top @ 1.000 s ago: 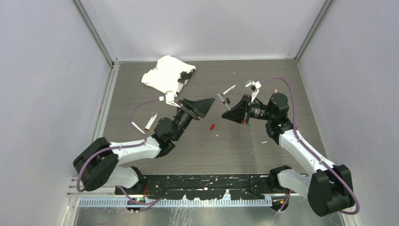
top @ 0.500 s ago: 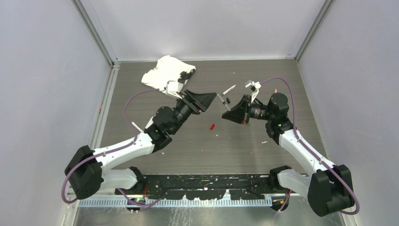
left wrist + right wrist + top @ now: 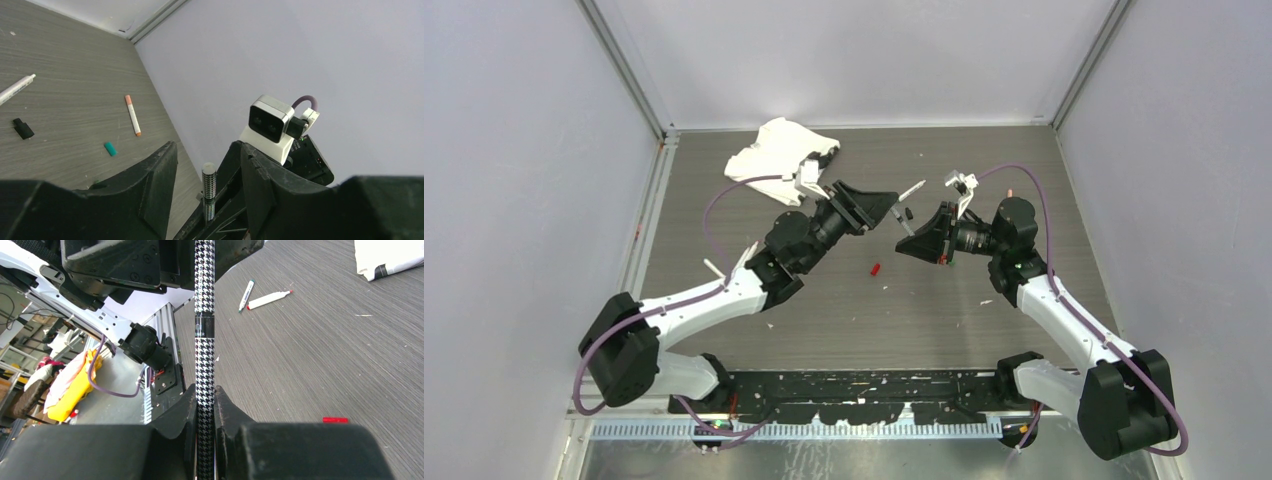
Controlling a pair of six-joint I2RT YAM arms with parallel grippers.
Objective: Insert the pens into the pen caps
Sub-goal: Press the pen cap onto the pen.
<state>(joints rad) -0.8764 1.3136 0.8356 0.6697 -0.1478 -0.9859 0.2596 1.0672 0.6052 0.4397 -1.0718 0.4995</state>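
- My right gripper point(image 3: 914, 238) point(image 3: 205, 390) is clamped shut on the houndstooth pen point(image 3: 204, 315), which passes straight up between its two fingers.
- That pen point(image 3: 898, 218) bridges the gap above the middle of the table point(image 3: 824, 320), running from my right fingers up and to the left, toward my other arm.
- My left gripper point(image 3: 886, 203) point(image 3: 204, 150) stands open around the pen's free end point(image 3: 209, 192). A gap shows on each side, and neither finger touches it.
- Both grippers are raised off the table and face each other, left one slightly farther back.
- The red cap point(image 3: 876, 268) point(image 3: 335, 419) lies loose on the table, just nearer than the two grippers and between them.
- The black cap point(image 3: 908, 213) point(image 3: 23, 128) lies on the table close by the pen, on its far right side.
- A white pen point(image 3: 911, 190) point(image 3: 15, 87) lies uncapped a little farther back than the black cap.
- From my left wrist I see a salmon-capped pen point(image 3: 132, 115) near the right wall and a teal cap point(image 3: 110, 148) just beside it, apart from it.
- A green-tipped pen point(image 3: 246, 294) and a red-tipped pen point(image 3: 269, 299) lie side by side on the left of the table, near my left forearm.
- A white cloth point(image 3: 769, 155) sits crumpled at the far left corner.
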